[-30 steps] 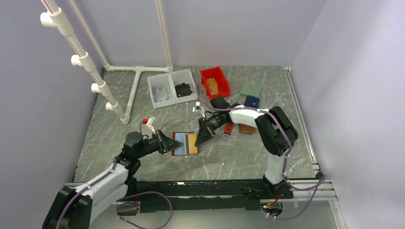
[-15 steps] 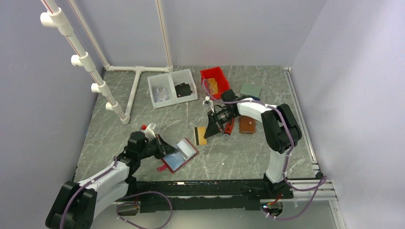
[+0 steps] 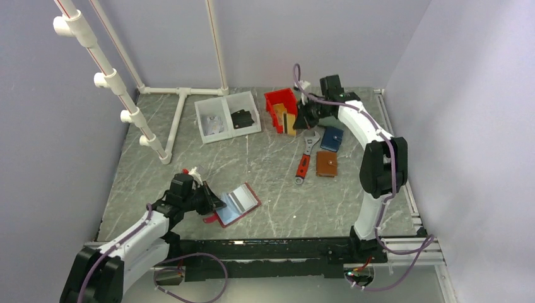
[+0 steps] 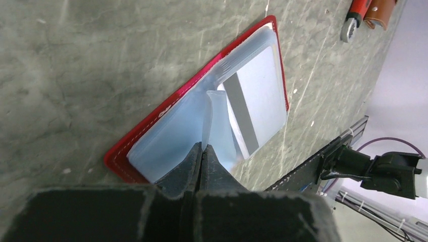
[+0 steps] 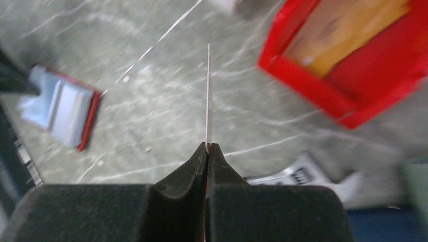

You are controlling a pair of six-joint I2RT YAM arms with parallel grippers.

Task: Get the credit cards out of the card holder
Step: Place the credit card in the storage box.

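At seven o'clock, nearest me, my left gripper (image 4: 202,148) is pinched tight on a pale pocket flap of the red leather-like bi-fold card holder (image 4: 171,131). A grey-striped card (image 4: 255,101) sits inside, not yet out. Far off at one o'clock, my right gripper (image 5: 207,147) is clamped on a thin tan-orange card (image 3: 289,122) beside the red plastic bin (image 3: 277,95).

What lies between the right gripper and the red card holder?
Only bare table, clearest in the top view. The right gripper holds a credit card by the red bin; the wrench lies off the line to the card holder.
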